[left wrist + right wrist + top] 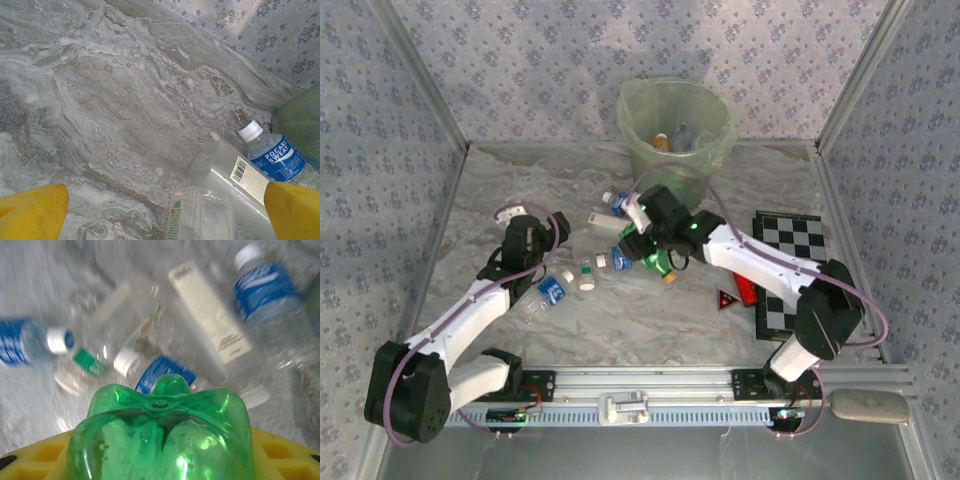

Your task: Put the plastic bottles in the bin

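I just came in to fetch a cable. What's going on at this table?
Two robot arms are clearing plastic bottles into the bin at the far side of the table. The right end effector is shut on a green bottle, just short of the bin. The left end effector is open and holds nothing, with a blue-labelled bottle lying ahead of it. A few bottles are in the bin; many lie loose on the table.

White arms [470, 305], black joints [405, 390], purple cables [507, 208], yellow fingers [292, 210]
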You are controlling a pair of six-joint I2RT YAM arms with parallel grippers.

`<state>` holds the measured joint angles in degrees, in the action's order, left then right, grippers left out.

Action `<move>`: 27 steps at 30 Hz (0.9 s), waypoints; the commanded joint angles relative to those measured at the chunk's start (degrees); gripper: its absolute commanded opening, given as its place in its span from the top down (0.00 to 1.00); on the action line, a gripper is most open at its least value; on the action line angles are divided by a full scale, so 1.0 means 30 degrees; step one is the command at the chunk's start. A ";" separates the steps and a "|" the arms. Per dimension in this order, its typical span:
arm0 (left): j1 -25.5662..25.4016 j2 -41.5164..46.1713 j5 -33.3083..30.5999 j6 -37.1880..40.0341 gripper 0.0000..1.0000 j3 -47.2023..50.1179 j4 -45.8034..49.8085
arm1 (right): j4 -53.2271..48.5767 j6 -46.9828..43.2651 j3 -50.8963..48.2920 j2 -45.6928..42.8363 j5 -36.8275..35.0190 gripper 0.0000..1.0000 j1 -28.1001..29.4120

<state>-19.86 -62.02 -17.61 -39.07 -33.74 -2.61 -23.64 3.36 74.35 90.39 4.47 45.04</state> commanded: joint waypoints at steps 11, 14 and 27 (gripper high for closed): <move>0.0115 0.1034 -0.0630 0.0535 0.00 0.0515 0.0131 | 0.4681 0.2123 0.5140 -0.0784 0.3633 0.55 -0.4270; 0.0144 0.1316 -0.0843 0.0685 0.00 0.0610 0.0282 | 0.4999 0.2016 0.6419 -0.0361 0.3004 0.56 -0.5063; 0.0723 0.3666 -0.1519 0.0427 0.00 0.1656 0.1535 | 0.5976 0.0884 1.3033 0.4373 0.0477 0.57 -0.7301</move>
<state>-18.28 -52.75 -20.86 -38.02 -29.34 0.43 -6.55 8.12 109.30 99.92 9.39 23.81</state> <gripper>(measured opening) 0.999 0.583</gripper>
